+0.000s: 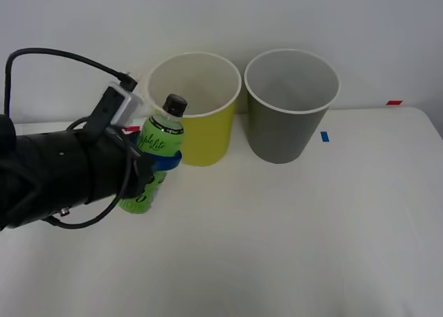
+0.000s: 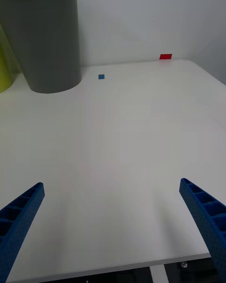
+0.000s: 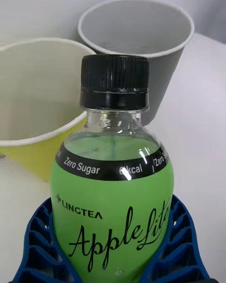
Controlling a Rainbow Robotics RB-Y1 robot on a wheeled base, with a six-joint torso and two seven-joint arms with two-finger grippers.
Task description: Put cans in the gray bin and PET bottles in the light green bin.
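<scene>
PET bottle [image 1: 156, 159], green-labelled and black-capped, sits left of centre in the front view, pinched at its waist by my left gripper [image 1: 165, 162], just beside the light green bin [image 1: 194, 109]. It leans slightly, so it could clip that white rim or slip. It is lifted off the table; my right gripper [image 2: 113, 226] waits, fingers spread.

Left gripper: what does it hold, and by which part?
The left gripper holds the green bottle by its labelled body, below the cap.
</scene>
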